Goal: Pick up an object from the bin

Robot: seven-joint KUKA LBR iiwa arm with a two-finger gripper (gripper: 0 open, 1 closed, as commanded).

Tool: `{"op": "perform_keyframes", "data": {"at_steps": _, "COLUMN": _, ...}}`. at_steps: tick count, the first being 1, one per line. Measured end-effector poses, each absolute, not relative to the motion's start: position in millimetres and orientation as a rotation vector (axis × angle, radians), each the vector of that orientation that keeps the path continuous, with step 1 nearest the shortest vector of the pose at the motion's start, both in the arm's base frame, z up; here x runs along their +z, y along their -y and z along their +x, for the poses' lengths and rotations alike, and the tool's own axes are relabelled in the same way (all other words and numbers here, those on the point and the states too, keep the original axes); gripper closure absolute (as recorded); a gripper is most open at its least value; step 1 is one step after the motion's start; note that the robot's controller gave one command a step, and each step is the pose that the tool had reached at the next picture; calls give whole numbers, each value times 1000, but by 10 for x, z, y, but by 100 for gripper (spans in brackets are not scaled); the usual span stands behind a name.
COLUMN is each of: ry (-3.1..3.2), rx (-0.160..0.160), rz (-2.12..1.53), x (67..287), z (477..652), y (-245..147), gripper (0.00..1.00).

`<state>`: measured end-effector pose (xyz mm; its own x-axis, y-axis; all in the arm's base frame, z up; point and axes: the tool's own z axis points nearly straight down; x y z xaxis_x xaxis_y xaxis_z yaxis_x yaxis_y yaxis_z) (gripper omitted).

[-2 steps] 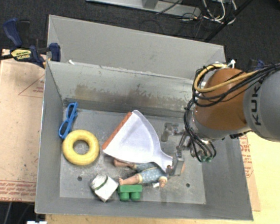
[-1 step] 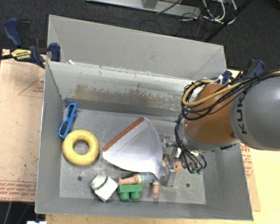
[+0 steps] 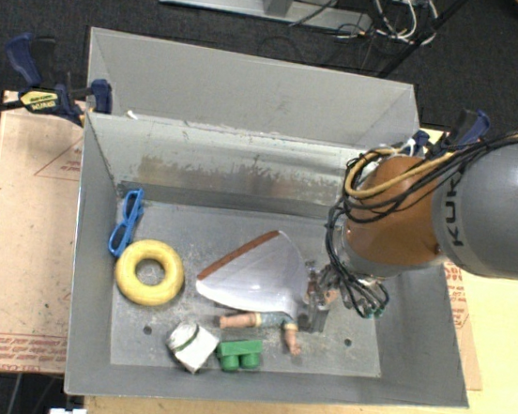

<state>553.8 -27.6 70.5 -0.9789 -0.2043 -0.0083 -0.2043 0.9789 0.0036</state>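
My hand [image 3: 314,305] low over bin [image 3: 415,350] floor, right of centre, just beside right edge of white wedge [image 3: 248,276]. Cannot tell if hand apart or together. Pink stick [image 3: 246,322] and pink stub [image 3: 292,340] near, toward front wall. Bare floor on my right up to wall. Yellow ring [image 3: 149,272], green block [image 3: 240,353] well apart, left.

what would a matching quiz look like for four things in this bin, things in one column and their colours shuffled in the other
Things:
1. ring
2. glasses frame
3. small block
4. fan-shaped piece

Colours:
a. green
b. white with a brown edge
c. yellow
d. blue

Pairs: 1-c, 2-d, 3-a, 4-b
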Motion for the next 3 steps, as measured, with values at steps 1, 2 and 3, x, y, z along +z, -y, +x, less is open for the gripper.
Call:
{"op": "perform_keyframes", "data": {"at_steps": 1, "ry": -3117, "rx": 7, "rz": -321, "x": 705, "z": 5538, "y": 276, "gripper": 100}}
{"op": "perform_keyframes", "data": {"at_steps": 2, "ry": -3121, "rx": 8, "rz": -322, "x": 739, "z": 5526, "y": 274, "gripper": 100}}
{"op": "perform_keyframes", "data": {"at_steps": 3, "ry": -3127, "rx": 10, "rz": -322, "x": 941, "z": 5506, "y": 270, "gripper": 100}}
